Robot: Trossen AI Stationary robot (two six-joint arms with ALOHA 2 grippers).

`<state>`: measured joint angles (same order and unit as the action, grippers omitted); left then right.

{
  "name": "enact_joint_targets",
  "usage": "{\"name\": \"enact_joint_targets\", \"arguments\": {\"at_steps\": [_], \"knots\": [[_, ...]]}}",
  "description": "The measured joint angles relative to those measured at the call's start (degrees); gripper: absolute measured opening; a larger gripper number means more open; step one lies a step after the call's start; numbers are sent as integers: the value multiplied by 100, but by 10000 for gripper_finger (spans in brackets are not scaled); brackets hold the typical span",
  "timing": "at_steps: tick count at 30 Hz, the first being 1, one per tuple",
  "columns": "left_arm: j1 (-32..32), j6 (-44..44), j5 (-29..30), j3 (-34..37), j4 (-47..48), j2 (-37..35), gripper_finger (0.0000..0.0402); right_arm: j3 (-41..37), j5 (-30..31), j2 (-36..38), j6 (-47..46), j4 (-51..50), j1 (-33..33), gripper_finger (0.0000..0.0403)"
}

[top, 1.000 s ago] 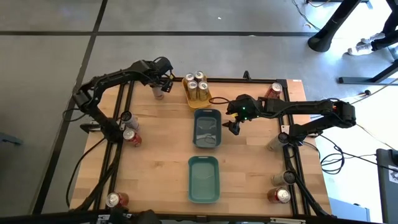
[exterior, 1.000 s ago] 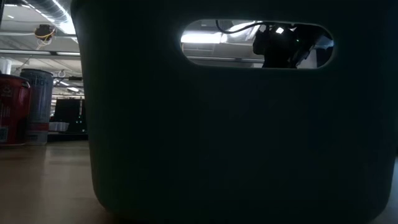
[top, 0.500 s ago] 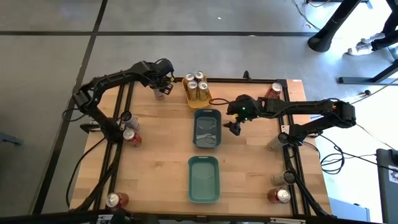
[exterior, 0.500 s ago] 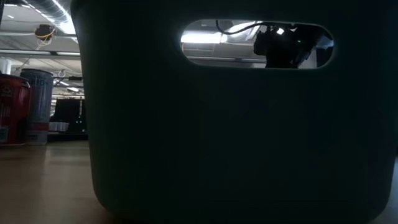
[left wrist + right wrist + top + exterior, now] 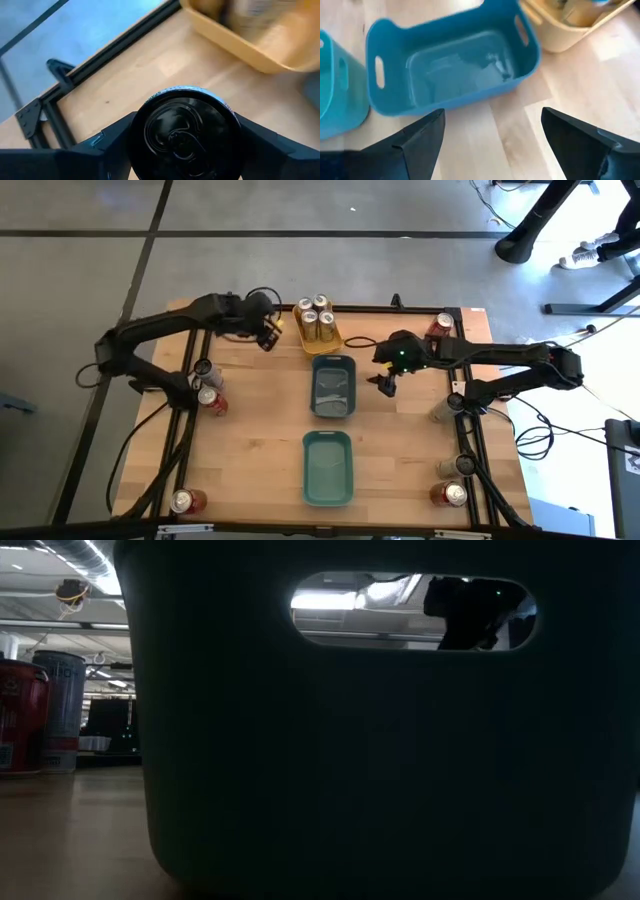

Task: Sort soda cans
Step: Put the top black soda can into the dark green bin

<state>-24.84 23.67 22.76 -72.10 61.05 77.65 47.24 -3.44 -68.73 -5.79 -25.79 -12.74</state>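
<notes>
wooden table (image 5: 250, 440) | dark can (image 5: 184, 131) clamped in left end effector (image 5: 268, 332)

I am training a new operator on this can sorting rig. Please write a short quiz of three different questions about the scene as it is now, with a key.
1. True or false: the left gripper is shut on a black can.
2. How many gold cans stand in the yellow tray?
A. two
B. four
C. six
3. Fill in: the right gripper is open and holds ____, beside the blue tray.

Key
1. True. The wrist view shows both fingers against the can's sides.
2. B. The high view shows four tops in the tray.
3. Nothing. Its wrist view shows only the table between the fingers.
</notes>
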Motion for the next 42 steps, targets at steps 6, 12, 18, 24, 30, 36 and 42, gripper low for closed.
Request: {"name": "enact_joint_targets", "arguments": {"at_steps": [6, 12, 18, 24, 30, 36, 42], "knots": [[835, 274, 24, -2, -79, -758, 260, 0, 131, 11, 10, 357, -3, 331], [1679, 258, 13, -2, -710, -1246, 263, -2, -435, -15, -84, 783, -3, 331], [2289, -90, 15, 37, -1587, -1214, 261, 112, -566, -7, -156, 937, 3, 330], [2542, -463, 10, 42, -2222, -746, 262, 110, -623, 14, -112, 1794, 3, 262], [2591, -768, 22, 43, -2625, -209, 261, -391, -768, -159, -12, 3358, 3, 91], [2600, -916, 18, 46, -3068, 39, 260, -1069, -817, -295, -287, 4901, 3, 22], [2596, -1175, 11, 46, -3684, 185, 261, -1211, -822, -560, -449, 5302, 12, 24]]}}
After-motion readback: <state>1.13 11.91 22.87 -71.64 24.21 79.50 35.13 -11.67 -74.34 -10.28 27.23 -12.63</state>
